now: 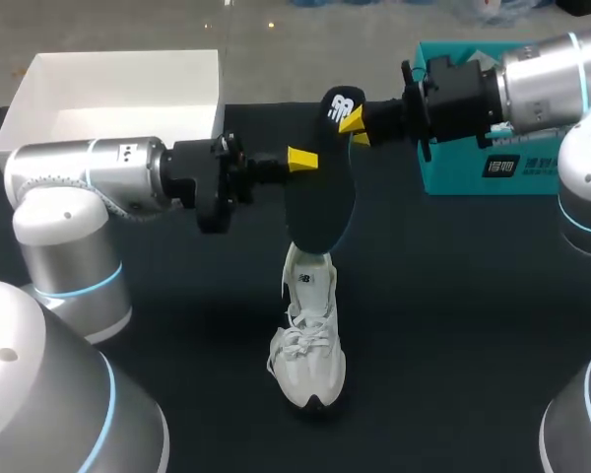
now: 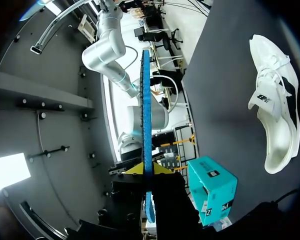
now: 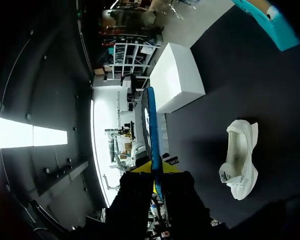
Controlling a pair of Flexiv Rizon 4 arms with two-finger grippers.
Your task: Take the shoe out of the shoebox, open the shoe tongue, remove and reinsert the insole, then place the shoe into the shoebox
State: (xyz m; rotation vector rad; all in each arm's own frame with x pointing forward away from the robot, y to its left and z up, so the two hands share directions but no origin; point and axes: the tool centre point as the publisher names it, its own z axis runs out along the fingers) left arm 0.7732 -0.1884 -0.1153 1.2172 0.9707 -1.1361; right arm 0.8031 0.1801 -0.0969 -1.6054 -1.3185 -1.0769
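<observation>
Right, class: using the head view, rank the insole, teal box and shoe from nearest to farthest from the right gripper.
1. Insole, held in the right gripper.
2. Teal box, just to its right.
3. Shoe, on the table, toward the robot.

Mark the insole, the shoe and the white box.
insole [image 1: 320, 207]: head view, on its dark middle.
shoe [image 1: 307, 343]: head view, on the laces.
white box [image 1: 118, 94]: head view, on its bare inside floor.

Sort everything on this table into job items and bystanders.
Job: insole, gripped by both left gripper and right gripper; white shoe; open white shoebox.
Lying about: teal box, untouched.
</observation>
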